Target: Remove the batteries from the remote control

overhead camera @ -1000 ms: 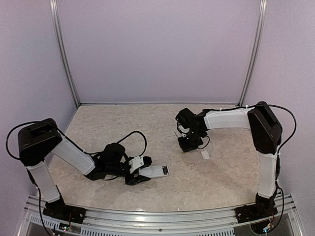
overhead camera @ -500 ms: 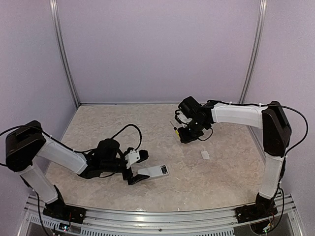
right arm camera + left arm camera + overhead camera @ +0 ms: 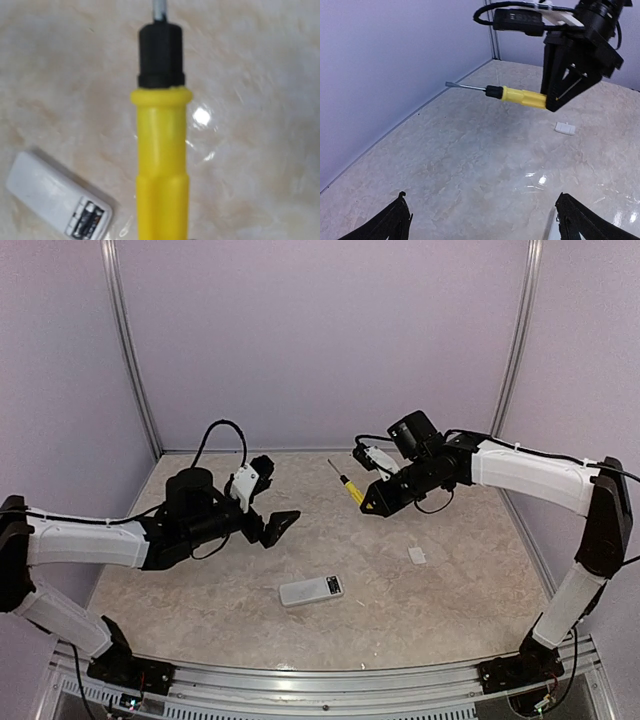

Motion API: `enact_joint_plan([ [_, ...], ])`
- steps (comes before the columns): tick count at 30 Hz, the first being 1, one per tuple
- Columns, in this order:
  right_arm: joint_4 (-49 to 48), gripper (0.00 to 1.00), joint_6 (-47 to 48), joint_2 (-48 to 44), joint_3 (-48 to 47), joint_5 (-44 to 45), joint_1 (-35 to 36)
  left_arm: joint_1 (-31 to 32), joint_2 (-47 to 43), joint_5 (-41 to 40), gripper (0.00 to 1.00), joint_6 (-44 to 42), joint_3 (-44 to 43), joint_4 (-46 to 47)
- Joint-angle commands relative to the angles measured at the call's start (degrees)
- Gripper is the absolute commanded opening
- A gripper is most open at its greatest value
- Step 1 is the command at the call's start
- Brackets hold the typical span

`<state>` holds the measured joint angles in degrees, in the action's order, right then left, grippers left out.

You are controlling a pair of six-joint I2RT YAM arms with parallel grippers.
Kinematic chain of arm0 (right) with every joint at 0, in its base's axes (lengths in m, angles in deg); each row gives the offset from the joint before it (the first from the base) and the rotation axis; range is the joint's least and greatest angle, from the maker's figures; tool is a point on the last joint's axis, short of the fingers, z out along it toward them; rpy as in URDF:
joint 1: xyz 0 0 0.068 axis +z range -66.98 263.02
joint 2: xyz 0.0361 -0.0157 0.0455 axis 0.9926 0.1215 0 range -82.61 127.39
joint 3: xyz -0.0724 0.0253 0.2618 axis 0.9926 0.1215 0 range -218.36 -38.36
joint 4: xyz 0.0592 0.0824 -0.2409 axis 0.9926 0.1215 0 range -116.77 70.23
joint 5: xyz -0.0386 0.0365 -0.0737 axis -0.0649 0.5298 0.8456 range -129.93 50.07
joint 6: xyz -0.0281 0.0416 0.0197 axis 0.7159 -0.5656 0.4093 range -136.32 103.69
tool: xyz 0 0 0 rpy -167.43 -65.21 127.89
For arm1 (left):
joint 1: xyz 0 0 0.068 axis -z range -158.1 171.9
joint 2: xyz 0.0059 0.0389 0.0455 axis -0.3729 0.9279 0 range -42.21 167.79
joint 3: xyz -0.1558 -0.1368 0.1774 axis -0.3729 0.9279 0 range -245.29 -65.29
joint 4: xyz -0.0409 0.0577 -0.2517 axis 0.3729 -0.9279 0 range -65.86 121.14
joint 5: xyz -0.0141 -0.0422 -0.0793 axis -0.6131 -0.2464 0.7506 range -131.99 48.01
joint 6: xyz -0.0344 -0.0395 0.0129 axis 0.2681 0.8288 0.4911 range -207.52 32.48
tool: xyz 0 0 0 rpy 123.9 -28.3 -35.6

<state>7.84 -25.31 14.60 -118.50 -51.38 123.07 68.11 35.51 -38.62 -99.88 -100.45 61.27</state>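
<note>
Near the front middle of the table (image 3: 450, 610), the remote control (image 3: 311, 589) is lying flat, nobody touching it. The left gripper (image 3: 278, 492) is hovering with fingers spread wide, holding nothing. The right gripper (image 3: 368, 503) is clamping the yellow screwdriver (image 3: 352, 488) by its handle (small white cover (image 3: 417, 555) is sitting nearby).
</note>
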Motion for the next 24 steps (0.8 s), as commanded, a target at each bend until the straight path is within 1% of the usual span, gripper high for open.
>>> enact_joint_plan([
  [1, 1.0, 0.0, 4.5, -2.8, -0.7, -2.0, -0.3, -4.7, 4.4, 4.7, 0.99, 9.8, -11.1, -8.3],
  [2, 3.5, 0.0, 4.9, -2.4, -1.6, -1.9, -0.3, -4.2, 4.8, 4.5, 0.99, 8.3, -10.6, -6.2],
  [4, 7.7, 0.0, 5.3, -1.5, -3.8, -2.3, -0.3, -1.8, 3.8, 1.4, 0.99, 1.7, -6.8, 1.0],
  [5, 9.8, 0.0, 5.2, -1.2, -5.1, -2.4, -0.2, -0.3, 2.9, -1.0, 0.99, -3.9, -4.3, 4.2],
  [6, 11.4, 0.0, 5.1, -1.1, -5.8, -2.4, -0.2, 1.0, 2.6, -2.0, 0.99, -8.3, -3.6, 6.0],
  [7, 12.6, 0.0, 4.8, -1.2, -6.2, -2.4, 0.0, 1.8, 2.5, -2.5, 0.99, -12.2, -3.8, 5.3],
  [10, 15.4, 0.0, 3.5, -1.8, -7.3, -2.8, 0.3, 3.1, 3.7, -1.0, 0.99, -22.9, -6.7, -0.6],
  [13, 19.1, 0.0, 1.9, -1.2, -9.1, -3.9, 0.7, 4.2, 5.1, -0.3, 0.99, -31.7, -7.7, -1.7],
  [17, 23.2, 0.0, 0.4, 0.6, -11.0, -6.3, 2.1, 5.6, 7.0, 1.4, 0.99, -38.9, -12.0, -6.7],
  [19, 24.0, 0.0, -0.3, 1.2, -11.7, -7.6, 3.2, 6.7, 8.3, 2.0, 0.98, -44.1, -13.8, -9.1],
  [22, 24.9, 0.0, -0.9, 2.1, -13.0, -8.8, 5.2, 8.5, 9.9, -0.1, 0.95, -48.0, -15.2, -9.4],
  [24, 25.4, 0.0, -1.3, 2.6, -14.1, -9.3, 6.5, 9.0, 10.4, 0.1, 0.89, -49.4, -16.6, -11.1],
])
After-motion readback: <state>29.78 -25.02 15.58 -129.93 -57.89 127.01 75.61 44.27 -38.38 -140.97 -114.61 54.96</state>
